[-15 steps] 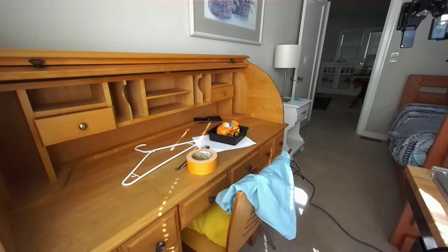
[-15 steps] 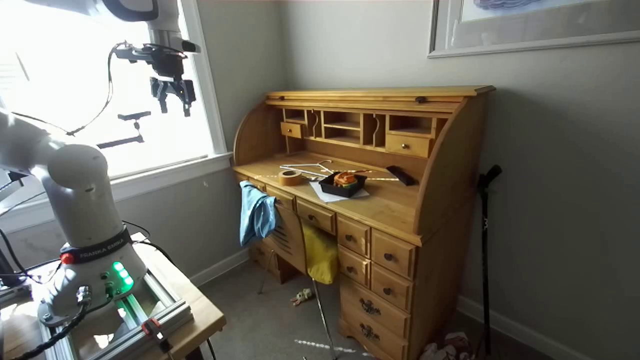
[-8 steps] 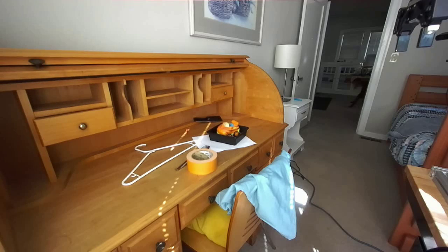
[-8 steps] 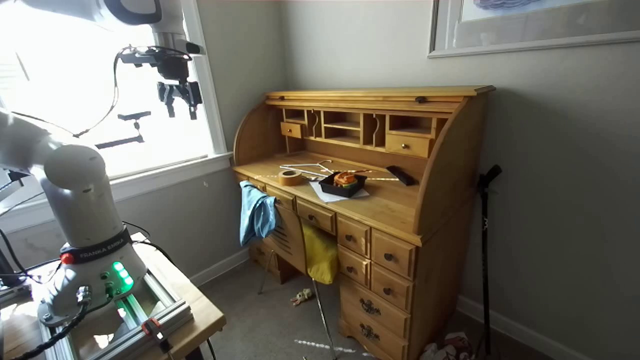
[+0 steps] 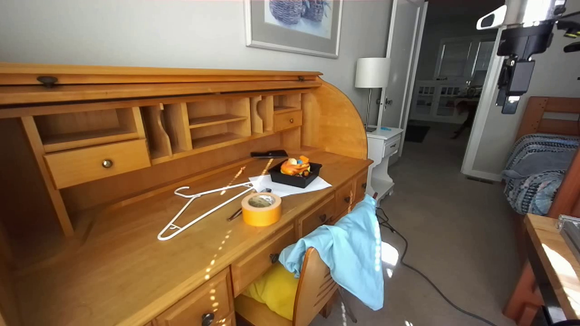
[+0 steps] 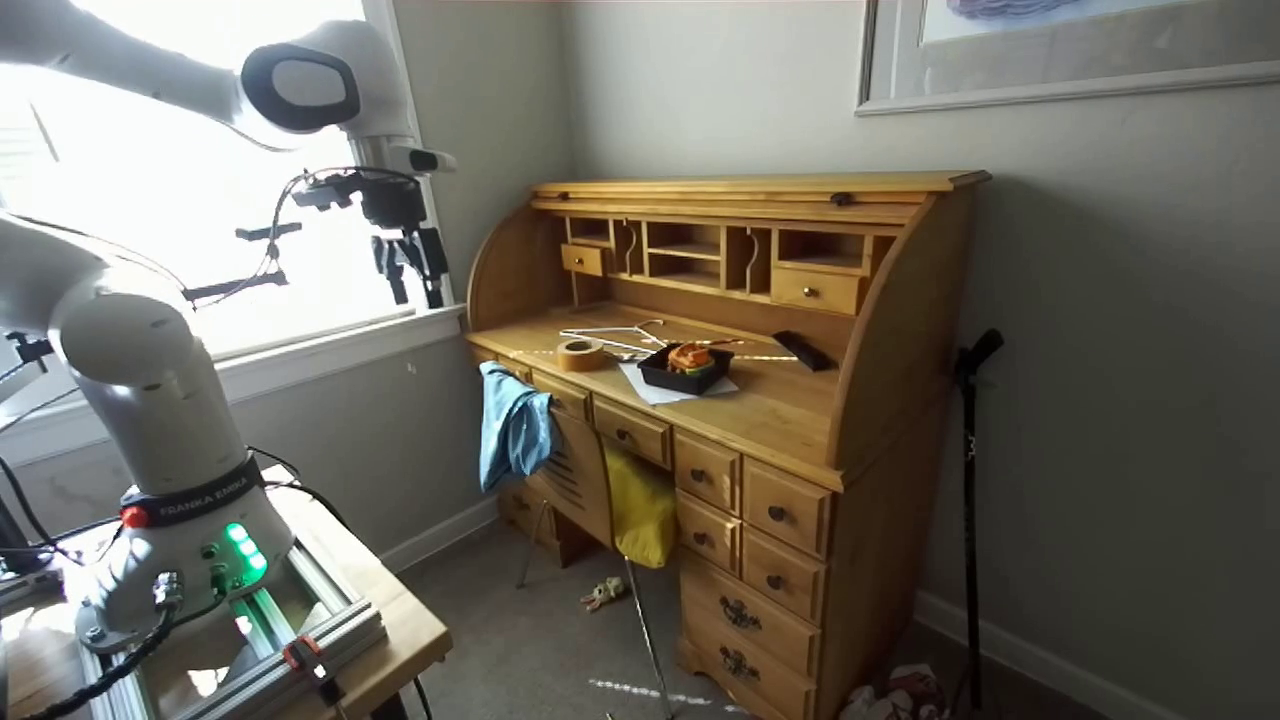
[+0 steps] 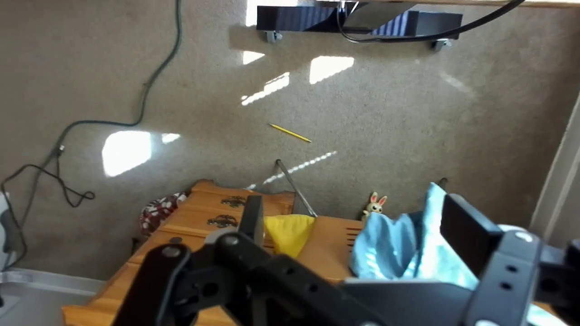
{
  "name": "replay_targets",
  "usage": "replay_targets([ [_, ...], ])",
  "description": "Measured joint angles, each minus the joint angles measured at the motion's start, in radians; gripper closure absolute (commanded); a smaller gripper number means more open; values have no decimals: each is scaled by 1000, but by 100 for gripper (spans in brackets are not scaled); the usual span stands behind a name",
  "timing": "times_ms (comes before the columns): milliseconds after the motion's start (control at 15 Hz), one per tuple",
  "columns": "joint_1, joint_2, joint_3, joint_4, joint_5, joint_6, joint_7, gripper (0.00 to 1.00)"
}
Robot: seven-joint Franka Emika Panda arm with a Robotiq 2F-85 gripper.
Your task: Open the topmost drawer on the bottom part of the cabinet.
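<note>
Topmost drawers (image 6: 645, 437) line the bottom part of the oak roll-top cabinet (image 6: 890, 430), in a row just under the front edge of its counter (image 6: 785, 408); each front I can see is pushed in, and I can't tell which single one counts as topmost. In an exterior view the tool (image 6: 418, 298) hangs left of the cabinet before the window (image 6: 180, 180), pointing down, jaws spread wide with nothing between them. Also in an exterior view, a roll of tape (image 5: 261, 216) sits on the counter, a white hanger (image 5: 195, 196) to its left, a black tray (image 5: 289, 181) on paper (image 5: 299, 190) to its right. Blue cloth (image 5: 355, 258) drapes the chair (image 5: 311, 290).
</note>
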Motion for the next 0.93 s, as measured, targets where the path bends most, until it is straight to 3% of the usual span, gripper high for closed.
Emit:
replay_targets([
  [533,-232,258,38,-41,-198,388,328,0],
  [667,-267,321,58,-38,-225,409,386,0],
  [933,-262,317,57,-30,-225,409,385,0],
])
